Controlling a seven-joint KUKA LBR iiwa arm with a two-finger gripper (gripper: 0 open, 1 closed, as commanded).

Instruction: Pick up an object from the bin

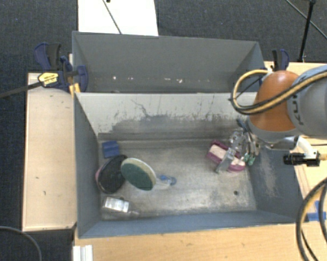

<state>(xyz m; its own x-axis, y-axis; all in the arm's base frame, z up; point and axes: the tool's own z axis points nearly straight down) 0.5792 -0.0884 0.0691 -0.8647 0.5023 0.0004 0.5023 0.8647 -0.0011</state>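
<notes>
My gripper [227,165] reaches down at the right side of the bin, its grey fingers set against a purple and white object [218,153] that lies near the right back corner. A green bit shows beside the fingers at the right. How far apart the fingers stand is hidden by the wrist and the object.
On the left of the bin lie a white disc with a dark green face [137,174], a black round thing [111,174], a small blue block [110,147], a clear bluish piece [167,181] and a shiny wrapped item [116,204]. The arm with its orange cover hangs over the right wall.
</notes>
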